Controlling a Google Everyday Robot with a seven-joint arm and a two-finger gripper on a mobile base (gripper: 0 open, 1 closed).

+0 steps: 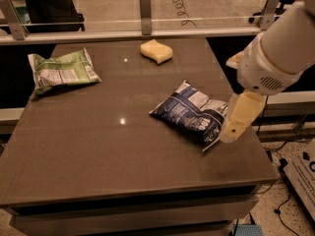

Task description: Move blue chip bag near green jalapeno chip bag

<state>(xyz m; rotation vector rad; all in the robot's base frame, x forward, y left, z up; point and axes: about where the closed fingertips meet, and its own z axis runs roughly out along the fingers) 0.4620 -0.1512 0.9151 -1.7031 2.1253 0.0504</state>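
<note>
The blue chip bag [192, 112] lies flat on the brown table [123, 156], right of the middle, dark navy with white panels. The green jalapeno chip bag [61, 72] lies flat at the table's far left, well apart from the blue bag. My gripper [235, 123] hangs from the white arm [280, 48] that comes in from the right. It sits just over the blue bag's right end, near the table's right edge. I cannot tell whether it touches the bag.
A pale yellow sponge [156, 51] lies at the back middle of the table. A glass barrier with metal posts [144, 4] runs along the far edge. The floor on the right holds cables [285, 200].
</note>
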